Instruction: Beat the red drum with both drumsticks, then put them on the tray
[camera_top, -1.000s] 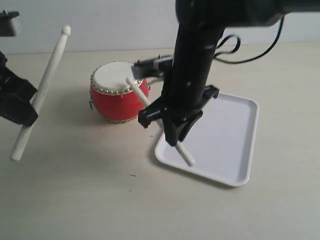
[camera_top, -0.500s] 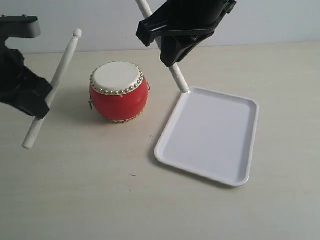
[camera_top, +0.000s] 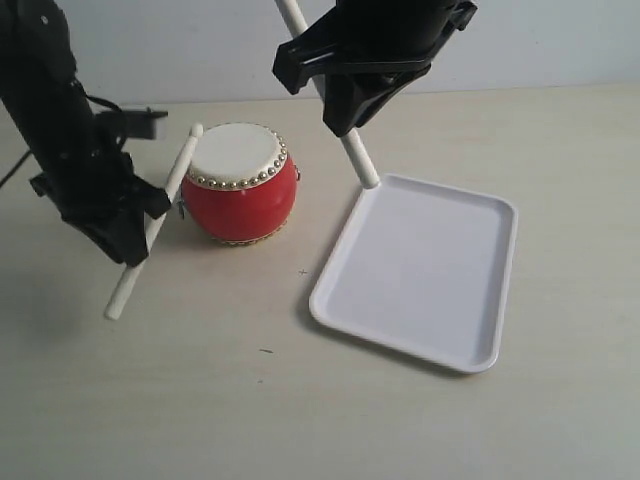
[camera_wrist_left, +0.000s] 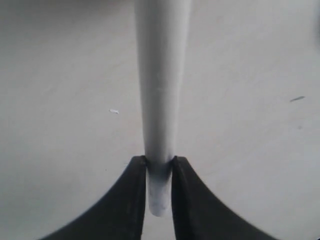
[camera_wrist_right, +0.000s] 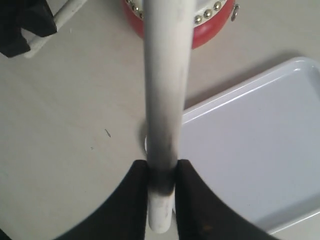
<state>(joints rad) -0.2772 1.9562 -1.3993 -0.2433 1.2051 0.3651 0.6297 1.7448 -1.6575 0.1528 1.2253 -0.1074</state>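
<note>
Black left fingers (camera_wrist_left: 125, 205) clamp one drumstick (camera_wrist_left: 161, 90); right fingers (camera_wrist_right: 131, 200) clamp the other drumstick (camera_wrist_right: 167, 75).

Pale table (camera_top: 200, 400) with red drum (camera_top: 238, 190), tray (camera_top: 425, 270)

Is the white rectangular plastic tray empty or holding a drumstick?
Empty: the white rectangular plastic tray shows only bare surface inside its rim.

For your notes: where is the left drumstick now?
Exterior view, left side: the left drumstick, clamped in the left gripper, slants, tip by the red drum's rim.
</note>
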